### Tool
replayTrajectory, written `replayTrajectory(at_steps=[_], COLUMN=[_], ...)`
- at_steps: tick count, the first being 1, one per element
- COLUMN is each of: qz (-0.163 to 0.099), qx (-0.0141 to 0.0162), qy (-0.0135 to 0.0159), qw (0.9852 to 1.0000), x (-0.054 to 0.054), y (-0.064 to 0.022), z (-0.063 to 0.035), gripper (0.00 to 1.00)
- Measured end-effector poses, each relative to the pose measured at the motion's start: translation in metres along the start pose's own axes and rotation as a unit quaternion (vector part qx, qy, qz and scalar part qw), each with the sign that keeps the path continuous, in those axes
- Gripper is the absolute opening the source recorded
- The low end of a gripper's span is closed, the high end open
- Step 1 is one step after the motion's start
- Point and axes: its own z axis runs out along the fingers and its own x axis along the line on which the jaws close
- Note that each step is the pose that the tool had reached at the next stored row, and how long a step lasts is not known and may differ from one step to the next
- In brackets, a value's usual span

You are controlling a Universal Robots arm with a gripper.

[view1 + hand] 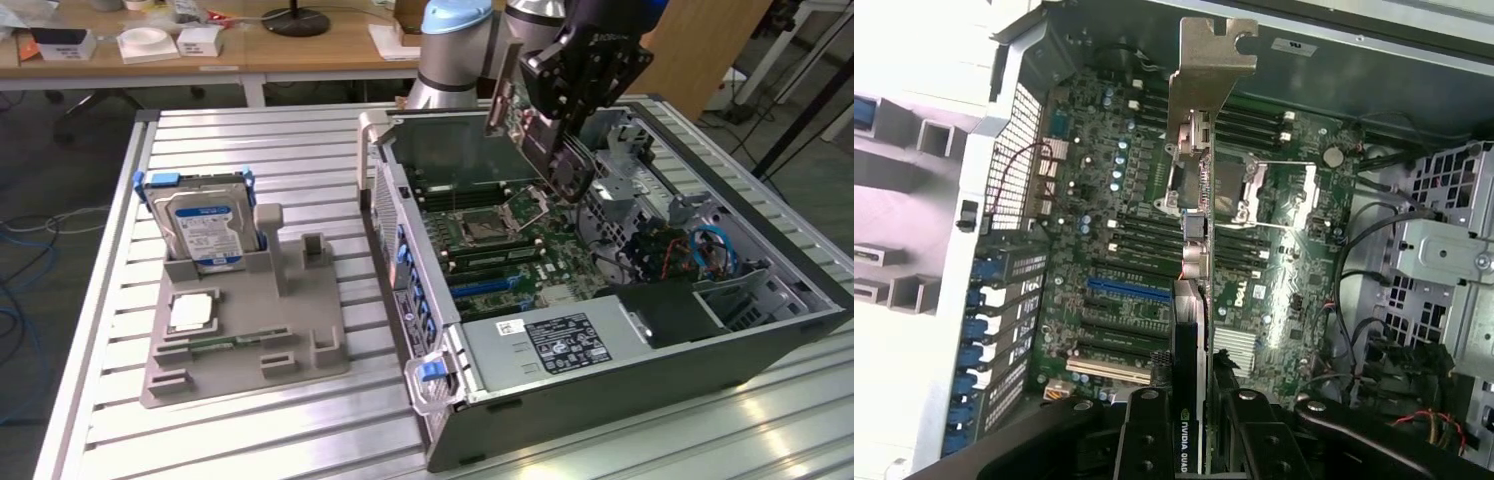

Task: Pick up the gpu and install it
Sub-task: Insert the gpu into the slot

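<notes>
My claw (1197, 440) is clamped on the gpu (1191, 330), which hangs edge-on over the motherboard (1104, 250) in the open case (787, 330). Thin green card, black cooler, silver bracket on the end away from me.

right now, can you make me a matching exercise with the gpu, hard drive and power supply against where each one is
Things:
1. gpu
2. hard drive
3. power supply

Places:
A. standing upright in the grey holder on the table
B. mounted inside the case, label facing up
C. gripped by the gripper, above the open case

Pairs: 1-C, 2-A, 3-B
</notes>
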Motion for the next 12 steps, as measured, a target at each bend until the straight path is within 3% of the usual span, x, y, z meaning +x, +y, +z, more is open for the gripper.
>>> replayTrajectory(at_steps=[12], qz=[-0.027], qx=[-0.0005], qy=[0.0011], qw=[0.9996], x=[0.0], y=[0.0], z=[0.0], gripper=[0.26])
